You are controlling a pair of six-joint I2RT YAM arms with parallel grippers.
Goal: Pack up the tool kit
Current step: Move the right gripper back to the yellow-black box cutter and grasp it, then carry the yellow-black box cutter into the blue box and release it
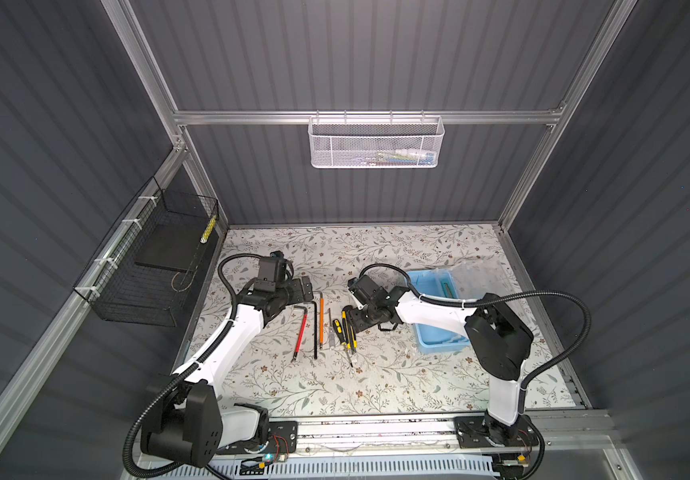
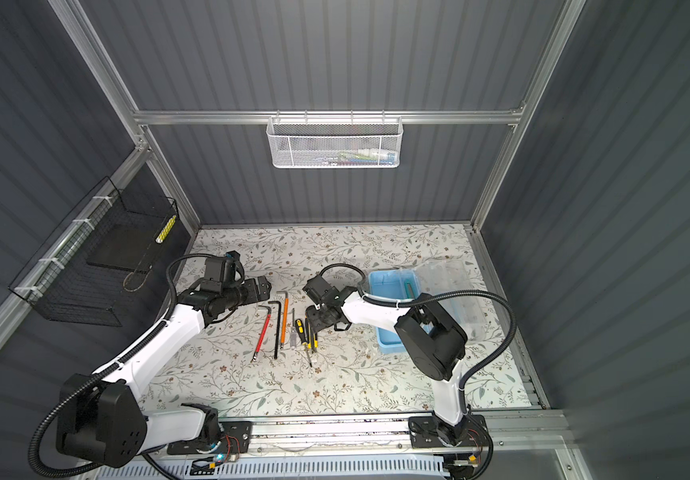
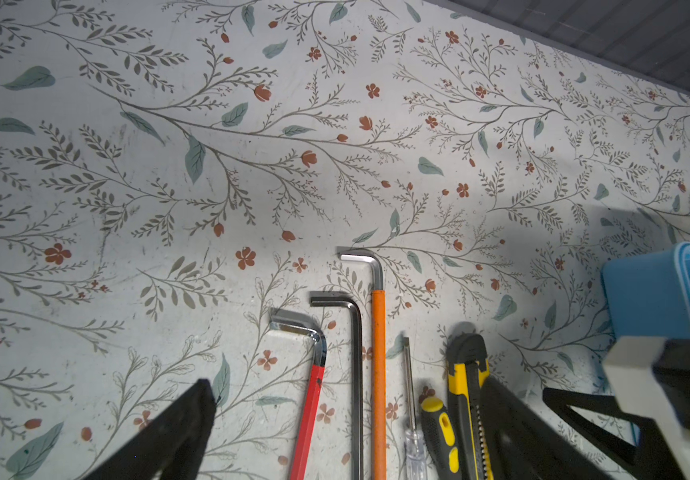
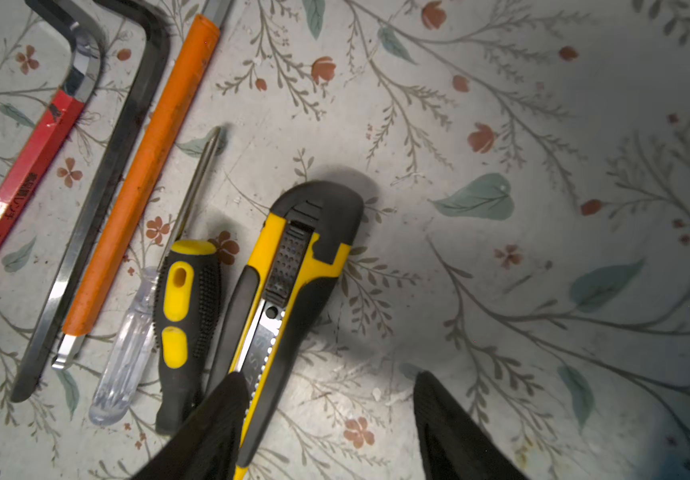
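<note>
Light-blue plastic, rectangular, the tool kit (image 1: 435, 316) is being seen open at the right of the floral-printed desk (image 1: 376, 386), its clear lid (image 1: 480, 274) swung back. Six loose tools are being counted in a row: three L-shaped hex keys (red-sleeved (image 4: 19, 183), bare black (image 4: 98, 195), orange-sleeved (image 4: 143, 166)), two screwdrivers (clear-handled (image 4: 127, 353), ribbed black-yellow (image 4: 187, 316)) and one yellow-black utility knife (image 4: 289, 291). The right gripper (image 4: 326, 415) is being held low over the knife, jaws parted astride it, nothing clamped. The left gripper (image 1: 304, 289) is being held tilted, jaws fully spread, empty.

Even overhead light (soft shadows)
</note>
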